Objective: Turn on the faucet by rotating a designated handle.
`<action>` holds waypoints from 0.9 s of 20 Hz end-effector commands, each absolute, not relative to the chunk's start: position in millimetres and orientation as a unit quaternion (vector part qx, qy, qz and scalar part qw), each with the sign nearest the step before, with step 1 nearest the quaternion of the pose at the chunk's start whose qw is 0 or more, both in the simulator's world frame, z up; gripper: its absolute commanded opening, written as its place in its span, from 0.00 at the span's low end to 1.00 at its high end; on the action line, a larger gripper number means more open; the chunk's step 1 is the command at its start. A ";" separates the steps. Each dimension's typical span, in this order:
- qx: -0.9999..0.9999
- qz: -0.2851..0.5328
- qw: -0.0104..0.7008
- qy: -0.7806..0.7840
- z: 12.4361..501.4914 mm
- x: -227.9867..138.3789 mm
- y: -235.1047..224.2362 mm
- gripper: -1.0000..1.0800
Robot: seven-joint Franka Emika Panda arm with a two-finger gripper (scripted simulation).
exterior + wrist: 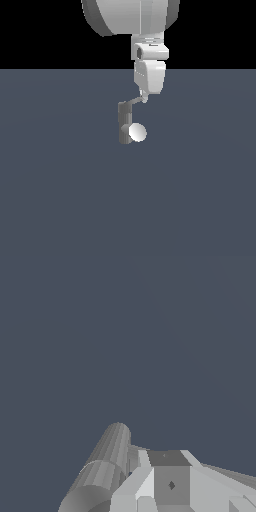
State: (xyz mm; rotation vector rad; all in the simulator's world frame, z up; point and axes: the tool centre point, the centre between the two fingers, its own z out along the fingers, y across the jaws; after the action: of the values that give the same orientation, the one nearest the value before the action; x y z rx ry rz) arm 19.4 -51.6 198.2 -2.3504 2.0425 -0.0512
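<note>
The faucet (123, 122) is seen standing on the grey floor (55, 190), directly below the gripper (144, 98). Its handle (134, 102) is seen running from the post top toward the exterior view's right, its far end met by the fingertips. Whether the fingers are clenched cannot be told.

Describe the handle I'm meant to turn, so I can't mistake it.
Find the grey upright faucet mid-floor, under the gripper. The handle is the thin flat bar running from the post's top toward the gripper, unlike the white ball lower down.
</note>
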 end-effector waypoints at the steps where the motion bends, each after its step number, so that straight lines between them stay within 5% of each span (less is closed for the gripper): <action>1: -0.754 -0.002 0.003 0.656 184.5 1.6 -47.9 0.00; 18: -0.752 -0.004 0.003 0.659 186.1 -21.7 3.6 0.00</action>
State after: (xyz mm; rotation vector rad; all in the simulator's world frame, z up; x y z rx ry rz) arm -14.6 -22.1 194.9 -2.3193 2.0934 -0.0397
